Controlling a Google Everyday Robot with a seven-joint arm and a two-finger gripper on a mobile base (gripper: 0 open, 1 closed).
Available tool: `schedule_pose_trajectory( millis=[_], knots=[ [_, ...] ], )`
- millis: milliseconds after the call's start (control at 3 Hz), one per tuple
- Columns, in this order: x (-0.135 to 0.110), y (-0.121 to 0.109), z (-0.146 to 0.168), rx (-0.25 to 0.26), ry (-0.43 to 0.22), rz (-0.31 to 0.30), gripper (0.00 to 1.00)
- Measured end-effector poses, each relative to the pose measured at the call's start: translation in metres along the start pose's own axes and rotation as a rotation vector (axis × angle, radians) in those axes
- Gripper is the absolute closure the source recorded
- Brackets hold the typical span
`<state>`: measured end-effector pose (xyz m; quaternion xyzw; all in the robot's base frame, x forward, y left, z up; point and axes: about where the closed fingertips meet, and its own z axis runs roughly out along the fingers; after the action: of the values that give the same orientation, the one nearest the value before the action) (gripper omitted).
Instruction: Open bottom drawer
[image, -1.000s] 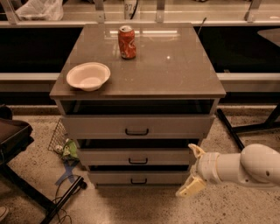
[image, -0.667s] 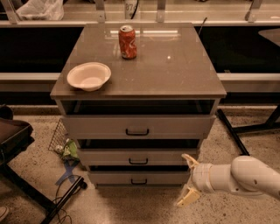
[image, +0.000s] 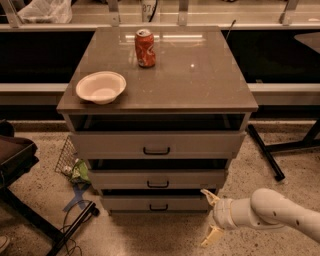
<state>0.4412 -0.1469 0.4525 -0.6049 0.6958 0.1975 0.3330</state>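
Note:
The bottom drawer (image: 150, 203) is the lowest of three grey-beige drawers in the cabinet, with a small black bar handle (image: 158, 207) at its middle. Its front stands a little forward of the cabinet body. My gripper (image: 210, 218) is at the lower right, just right of the bottom drawer's right end, about level with it. Its two pale fingers are spread apart, one up near the drawer corner and one lower down. It holds nothing.
A red soda can (image: 144, 48) and a white bowl (image: 101, 87) stand on the cabinet top (image: 200, 80). The top drawer (image: 156, 144) and middle drawer (image: 158, 178) sit above. A wire basket with litter (image: 72, 165) and cables lie on the floor at left. A black stand leg (image: 265, 152) is at right.
My arm has moved left and lower, bringing the gripper from beside the middle drawer's right end down to the bottom drawer's right corner. The drawers have not moved.

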Motion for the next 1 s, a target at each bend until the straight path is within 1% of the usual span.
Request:
schedule_pose_trajectory(
  millis=[333,667,1000],
  knots=[
    [0.000,0.000,0.000,0.000,0.000,0.000,0.00],
    [0.011,0.001,0.021,-0.020,-0.014,0.018,0.00],
    [0.050,-0.001,0.077,-0.059,-0.043,0.033,0.00]
  ],
)
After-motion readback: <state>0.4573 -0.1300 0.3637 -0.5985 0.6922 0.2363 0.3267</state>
